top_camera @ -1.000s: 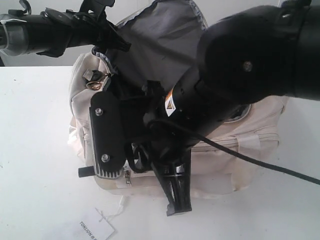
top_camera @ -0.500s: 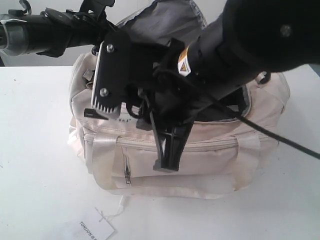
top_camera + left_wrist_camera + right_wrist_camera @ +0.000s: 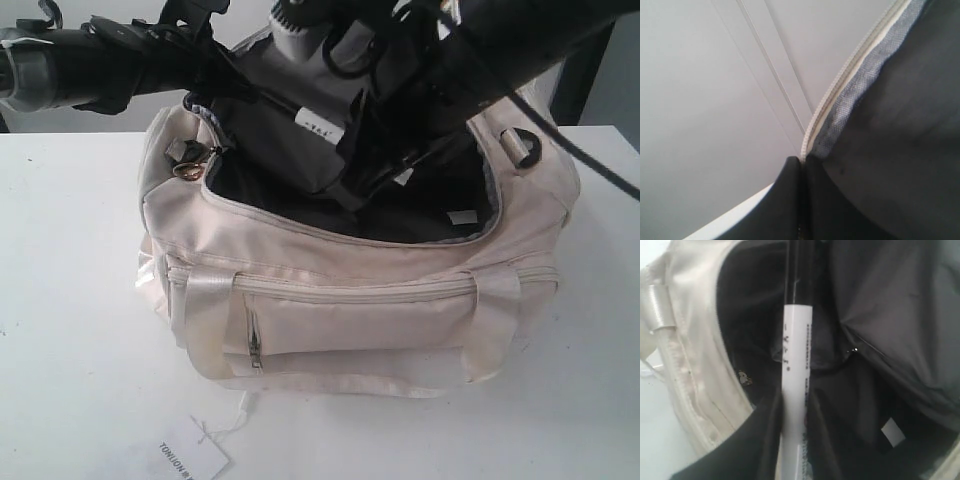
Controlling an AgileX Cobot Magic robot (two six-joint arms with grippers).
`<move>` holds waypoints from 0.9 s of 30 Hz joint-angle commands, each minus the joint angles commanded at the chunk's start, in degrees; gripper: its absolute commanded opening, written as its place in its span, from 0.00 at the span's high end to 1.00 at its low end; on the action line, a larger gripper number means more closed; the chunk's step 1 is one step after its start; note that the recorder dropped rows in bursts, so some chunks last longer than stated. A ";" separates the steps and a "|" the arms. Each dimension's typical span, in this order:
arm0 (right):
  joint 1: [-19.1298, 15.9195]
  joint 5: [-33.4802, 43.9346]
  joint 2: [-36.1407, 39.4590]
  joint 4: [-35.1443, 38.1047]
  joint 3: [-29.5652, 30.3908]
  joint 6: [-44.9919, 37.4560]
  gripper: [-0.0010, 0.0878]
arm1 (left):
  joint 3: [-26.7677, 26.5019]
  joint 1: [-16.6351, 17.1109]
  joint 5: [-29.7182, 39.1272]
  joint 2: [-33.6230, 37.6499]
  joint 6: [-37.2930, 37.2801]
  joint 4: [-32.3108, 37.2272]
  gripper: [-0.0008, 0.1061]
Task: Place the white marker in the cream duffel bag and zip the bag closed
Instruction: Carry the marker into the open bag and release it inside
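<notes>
The cream duffel bag (image 3: 350,300) stands on the table with its top open and the black lining showing. My left gripper (image 3: 238,88) is shut on the zipper edge (image 3: 840,85) of the lifted top flap (image 3: 300,60) and holds it up. My right gripper (image 3: 345,165) reaches down over the opening, shut on the white marker (image 3: 796,365). The marker's dark cap (image 3: 799,270) points up and left, toward the lifted flap. In the exterior view the marker's dark cap and parts of its white body show among the arm parts.
A white paper tag (image 3: 195,455) with black lettering lies on the table in front of the bag. A gold keyring (image 3: 188,170) hangs at the bag's left end and a black ring (image 3: 520,145) at its right end. The right arm (image 3: 520,30) crosses above the bag.
My right arm has risen from in front of the bag and swung over the open top, bringing the marker above the interior. The left gripper has kept still on the flap.
</notes>
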 joint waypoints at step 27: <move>-7.11 0.49 20.35 14.23 -7.78 -12.63 0.99 | 0.00 0.00 0.00 0.00 0.00 0.00 0.99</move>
